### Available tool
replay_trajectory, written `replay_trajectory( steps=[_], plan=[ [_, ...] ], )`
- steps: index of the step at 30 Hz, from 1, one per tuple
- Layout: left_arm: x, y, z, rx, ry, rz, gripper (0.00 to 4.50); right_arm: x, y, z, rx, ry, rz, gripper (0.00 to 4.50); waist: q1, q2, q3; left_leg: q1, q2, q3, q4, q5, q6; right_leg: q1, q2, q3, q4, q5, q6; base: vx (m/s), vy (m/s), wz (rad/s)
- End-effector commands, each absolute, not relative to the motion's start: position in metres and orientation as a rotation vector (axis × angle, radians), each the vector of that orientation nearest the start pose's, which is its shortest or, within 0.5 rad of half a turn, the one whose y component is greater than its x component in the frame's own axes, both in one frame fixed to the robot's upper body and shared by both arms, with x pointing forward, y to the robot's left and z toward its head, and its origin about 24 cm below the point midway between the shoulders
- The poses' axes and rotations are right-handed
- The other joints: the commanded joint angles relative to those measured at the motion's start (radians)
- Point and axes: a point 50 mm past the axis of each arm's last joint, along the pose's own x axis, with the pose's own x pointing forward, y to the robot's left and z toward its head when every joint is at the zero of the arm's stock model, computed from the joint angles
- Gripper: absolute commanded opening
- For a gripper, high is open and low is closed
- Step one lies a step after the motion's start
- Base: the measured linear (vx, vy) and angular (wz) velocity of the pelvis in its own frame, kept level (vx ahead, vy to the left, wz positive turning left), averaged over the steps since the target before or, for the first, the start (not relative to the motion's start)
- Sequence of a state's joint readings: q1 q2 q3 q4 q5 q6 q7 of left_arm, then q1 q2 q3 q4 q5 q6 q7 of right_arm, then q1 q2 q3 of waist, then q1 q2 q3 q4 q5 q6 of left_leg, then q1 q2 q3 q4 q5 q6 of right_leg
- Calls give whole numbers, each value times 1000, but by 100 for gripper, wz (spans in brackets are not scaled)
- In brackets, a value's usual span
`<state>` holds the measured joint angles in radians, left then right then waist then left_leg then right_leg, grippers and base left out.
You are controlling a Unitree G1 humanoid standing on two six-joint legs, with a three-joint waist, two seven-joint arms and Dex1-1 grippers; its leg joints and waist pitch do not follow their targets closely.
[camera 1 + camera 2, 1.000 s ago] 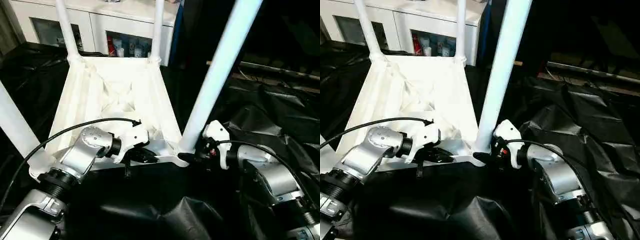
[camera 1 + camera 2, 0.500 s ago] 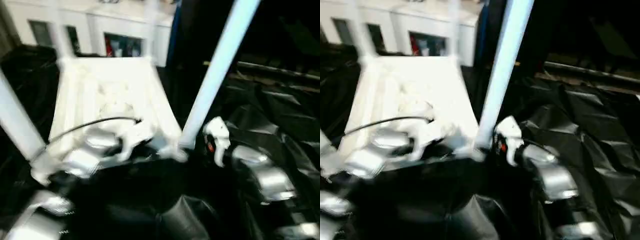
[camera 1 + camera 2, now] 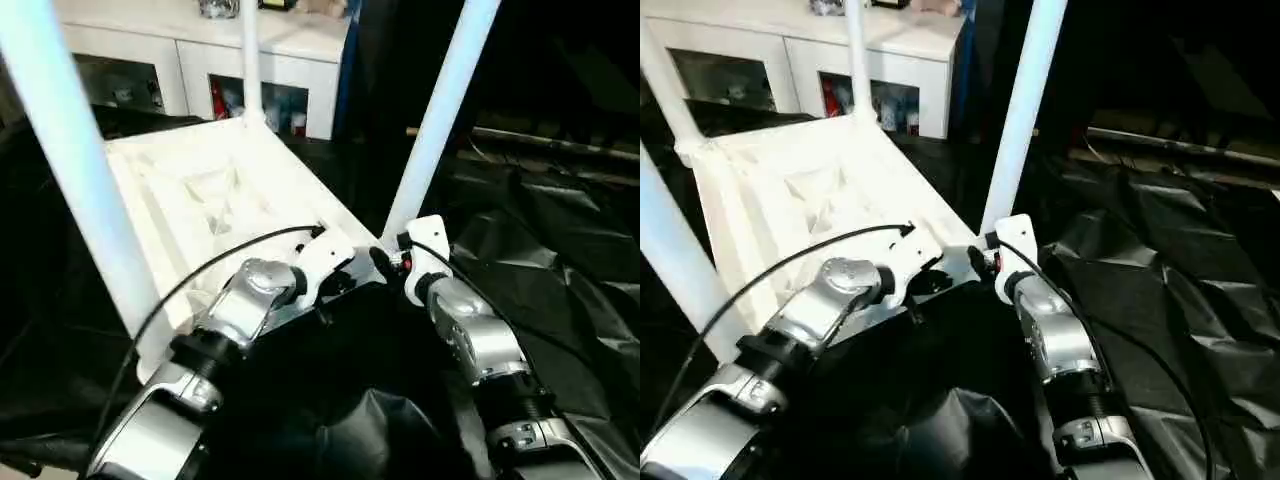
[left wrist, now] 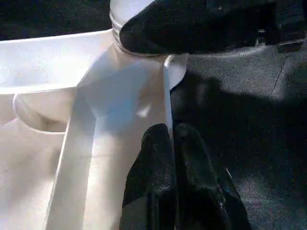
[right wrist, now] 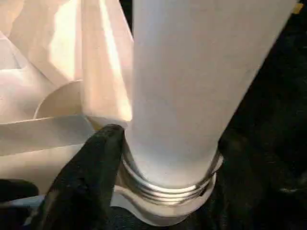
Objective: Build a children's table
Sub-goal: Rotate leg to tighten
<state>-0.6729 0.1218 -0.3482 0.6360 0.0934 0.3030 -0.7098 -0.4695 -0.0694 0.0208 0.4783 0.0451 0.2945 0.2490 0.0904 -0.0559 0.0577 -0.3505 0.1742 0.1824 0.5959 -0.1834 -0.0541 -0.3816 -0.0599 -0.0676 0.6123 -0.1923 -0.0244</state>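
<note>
The children's table lies upside down, its white ribbed tabletop (image 3: 215, 190) facing up and its long white legs standing in the corner sockets. My left gripper (image 4: 170, 139) is shut on the tabletop's thin near rim (image 4: 165, 91), close to the near right corner. My right gripper (image 3: 385, 262) is shut around the base of the near right leg (image 3: 440, 110), just above its socket. In the right wrist view one black finger (image 5: 91, 163) presses the leg's threaded collar (image 5: 163, 184); the other finger is a dark shape on the far side. The near left leg (image 3: 70, 150) rises beside my left forearm.
Black plastic sheeting (image 3: 560, 260) covers the surface around and under the table. A white glass-door cabinet (image 3: 290, 60) stands behind the table. A far leg (image 3: 250, 55) rises in front of it.
The table has swung round: its near right corner has gone farther from me and the near left leg stands closer. Both grippers went with it, the left keeping its hold, the right closing on the near right leg. The view shifted too.
</note>
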Motion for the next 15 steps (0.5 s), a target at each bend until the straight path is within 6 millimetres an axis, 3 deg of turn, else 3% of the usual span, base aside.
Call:
replay_trajectory(
  steps=[1, 4, 6, 8, 12, 13, 15],
  plan=[
    [331, 45, 50, 397, 385, -1058, 0, 326, -84, 40, 15, 310, 568, 355, -1, -4, -54, 10, 57, -29, -79, -258, 4, 28, -102, 57, -96, -365, -121, 0, 0, 0],
    [331, 56, 51, 384, 389, -1080, 0, 326, -95, 43, -16, 309, 624, 364, 2, -3, -54, 8, 57, -30, -79, -243, 12, 31, -104, 56, -97, -378, -120, 0, 0, 0],
    [328, 72, 56, 334, 390, -1148, 0, 314, -118, 44, -158, 318, 796, 364, 4, -4, -53, 5, 58, -29, -78, -236, 22, 35, -103, 56, -97, -368, -120, 0, 0, 0],
    [327, 79, 57, 337, 391, -1174, 0, 308, -126, 45, -190, 321, 859, 364, 8, -3, -52, 6, 60, -28, -78, -236, 30, 33, -104, 57, -98, -366, -117, 0, 0, 0],
    [322, 94, 60, 350, 399, -1265, 0, 297, -142, 55, -201, 321, 975, 364, 6, -1, -54, 4, 63, -29, -80, -216, 38, 35, -101, 57, -90, -315, -147, 0, 0, 0],
    [319, 97, 61, 349, 394, -1308, 0, 295, -144, 56, -208, 323, 997, 364, 8, 7, -54, 4, 63, -29, -80, -211, 39, 36, -101, 57, -88, -302, -155, 0, 0, 0],
    [313, 103, 62, 342, 403, -1387, 0, 291, -148, 59, -223, 328, 1047, 364, 6, 5, -54, 5, 67, -30, -81, -220, 37, 35, -101, 57, -85, -283, -169, 0, 0, 0]
  ],
)
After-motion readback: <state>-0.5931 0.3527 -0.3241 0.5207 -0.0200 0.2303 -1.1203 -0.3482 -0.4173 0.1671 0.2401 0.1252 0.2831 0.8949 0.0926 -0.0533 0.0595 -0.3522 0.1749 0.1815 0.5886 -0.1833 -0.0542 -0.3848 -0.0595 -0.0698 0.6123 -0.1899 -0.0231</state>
